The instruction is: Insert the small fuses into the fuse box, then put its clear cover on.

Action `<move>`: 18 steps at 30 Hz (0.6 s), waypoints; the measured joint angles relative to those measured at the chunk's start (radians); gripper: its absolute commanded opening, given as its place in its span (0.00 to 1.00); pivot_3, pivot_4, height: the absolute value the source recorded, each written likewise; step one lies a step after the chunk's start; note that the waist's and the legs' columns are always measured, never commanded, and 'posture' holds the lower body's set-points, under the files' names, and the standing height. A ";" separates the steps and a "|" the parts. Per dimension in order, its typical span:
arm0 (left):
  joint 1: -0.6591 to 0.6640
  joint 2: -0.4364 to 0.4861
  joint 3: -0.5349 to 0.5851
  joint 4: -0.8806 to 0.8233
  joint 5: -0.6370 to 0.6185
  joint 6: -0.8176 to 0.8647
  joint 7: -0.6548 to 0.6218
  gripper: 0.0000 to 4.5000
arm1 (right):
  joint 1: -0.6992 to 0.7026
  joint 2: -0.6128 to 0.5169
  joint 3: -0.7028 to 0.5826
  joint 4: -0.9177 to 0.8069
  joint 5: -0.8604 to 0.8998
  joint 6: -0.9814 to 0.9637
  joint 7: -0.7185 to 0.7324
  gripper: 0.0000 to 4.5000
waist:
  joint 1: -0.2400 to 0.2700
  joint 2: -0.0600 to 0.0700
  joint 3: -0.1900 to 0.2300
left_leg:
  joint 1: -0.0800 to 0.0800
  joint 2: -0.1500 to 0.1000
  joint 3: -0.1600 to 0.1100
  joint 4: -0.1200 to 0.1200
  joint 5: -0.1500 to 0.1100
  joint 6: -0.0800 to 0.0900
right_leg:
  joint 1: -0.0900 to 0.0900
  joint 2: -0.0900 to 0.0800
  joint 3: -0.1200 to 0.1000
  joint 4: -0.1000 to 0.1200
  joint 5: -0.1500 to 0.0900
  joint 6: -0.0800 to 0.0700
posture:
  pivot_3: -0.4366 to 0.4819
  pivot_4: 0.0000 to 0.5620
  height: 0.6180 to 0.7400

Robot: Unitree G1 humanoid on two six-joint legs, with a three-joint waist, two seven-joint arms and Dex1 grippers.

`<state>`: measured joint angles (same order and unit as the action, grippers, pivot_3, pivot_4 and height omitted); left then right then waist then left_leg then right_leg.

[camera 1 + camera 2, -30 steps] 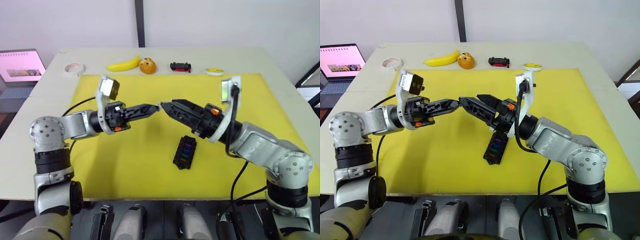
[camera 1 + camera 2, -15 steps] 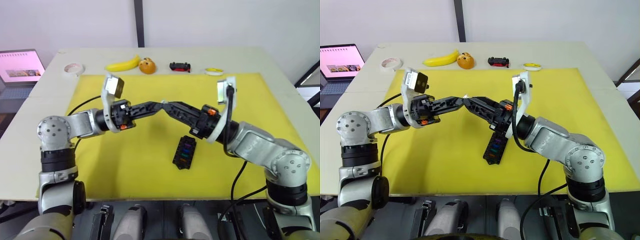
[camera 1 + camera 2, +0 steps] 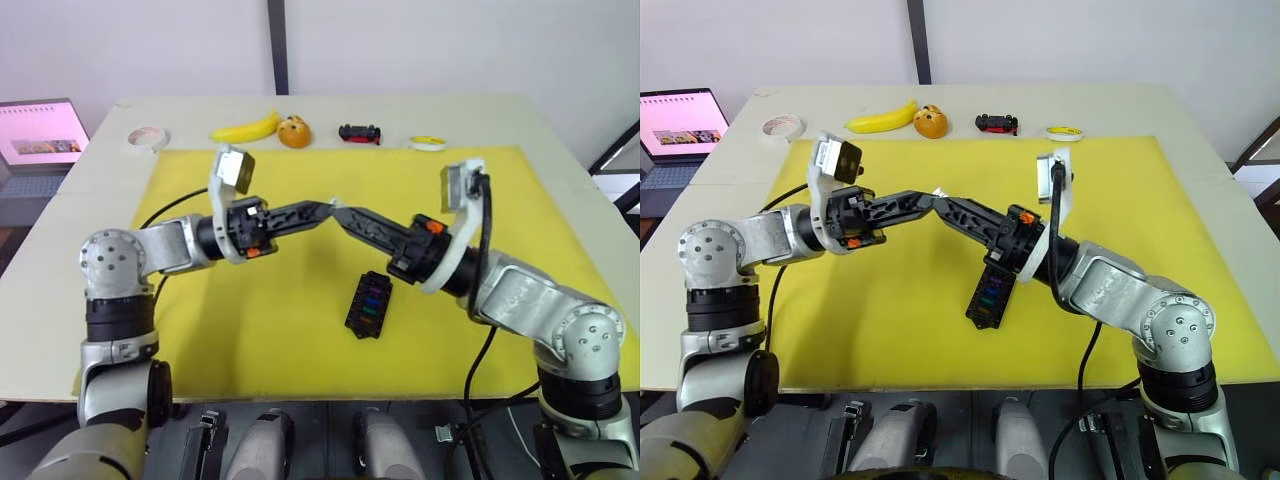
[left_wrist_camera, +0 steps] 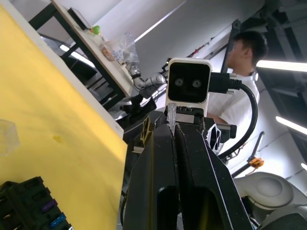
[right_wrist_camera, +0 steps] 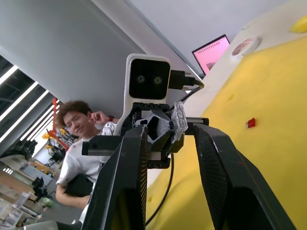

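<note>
A yellow mat [image 3: 250, 320] covers the pale counter [image 3: 500, 115], with a laptop [image 3: 40, 130] off its left edge. The fuse box [image 3: 369, 305] lies on the mat below the right arm. Above the mat, the left gripper [image 3: 325, 207] pinches a small clear fuse [image 5: 179, 120], while the right gripper [image 3: 340, 211], fingers spread, meets it tip to tip.

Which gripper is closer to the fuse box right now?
Right. The right gripper reaches in from the robot's right, above the fuse box, while the left gripper comes in from farther to the robot's left; both tips meet above the mat.
</note>
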<state>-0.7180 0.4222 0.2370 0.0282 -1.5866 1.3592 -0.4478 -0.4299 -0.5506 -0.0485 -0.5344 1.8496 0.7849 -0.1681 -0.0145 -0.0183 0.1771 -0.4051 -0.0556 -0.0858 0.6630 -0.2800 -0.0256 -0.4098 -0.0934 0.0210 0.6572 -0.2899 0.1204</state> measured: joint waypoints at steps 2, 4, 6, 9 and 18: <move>0.000 0.001 -0.010 0.000 -0.016 -0.003 0.012 0.00 | 0.003 0.000 0.000 0.010 0.000 -0.007 0.000 0.34 | 0.000 0.000 0.000 | 0.000 0.000 0.000 0.000 0.000 0.000 | 0.000 0.000 0.000 0.000 0.000 0.000 | 0.48 0.27 1.00; 0.000 0.001 -0.021 0.000 -0.021 -0.010 0.019 0.00 | 0.005 0.000 0.000 0.014 0.002 -0.014 0.000 0.34 | 0.000 0.000 0.000 | 0.000 0.000 0.000 0.000 0.000 0.000 | 0.000 0.000 0.000 0.000 0.000 0.000 | 0.48 0.27 1.00; 0.000 0.003 -0.024 0.000 -0.032 -0.014 0.024 0.00 | 0.005 0.000 0.000 0.017 0.009 -0.022 -0.001 0.34 | 0.000 0.000 0.000 | 0.000 0.000 0.000 0.000 0.000 0.000 | 0.000 0.000 0.000 0.000 0.000 0.000 | 0.48 0.27 1.00; 0.000 0.007 -0.026 0.000 -0.045 -0.019 0.037 0.00 | 0.009 0.000 -0.006 0.021 0.022 -0.035 -0.001 0.34 | 0.000 0.000 0.000 | 0.000 0.000 0.000 0.000 0.000 0.000 | 0.000 0.000 0.000 0.000 0.000 0.000 | 0.48 0.27 1.00; 0.000 0.011 -0.037 -0.002 -0.070 -0.038 0.064 0.00 | 0.025 -0.021 -0.010 0.021 0.041 -0.039 0.000 0.34 | 0.000 0.000 0.000 | 0.000 0.000 0.000 0.000 0.000 0.000 | 0.000 0.000 0.000 0.000 0.000 0.000 | 0.48 0.27 1.00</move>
<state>-0.7177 0.4334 0.2002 0.0259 -1.6568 1.3207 -0.3843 -0.4052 -0.5715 -0.0585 -0.5135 1.8906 0.7459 -0.1682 -0.0142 -0.0183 0.1770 -0.4051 -0.0555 -0.0858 0.6631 -0.2801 -0.0254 -0.4097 -0.0930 0.0212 0.6572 -0.2899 0.1204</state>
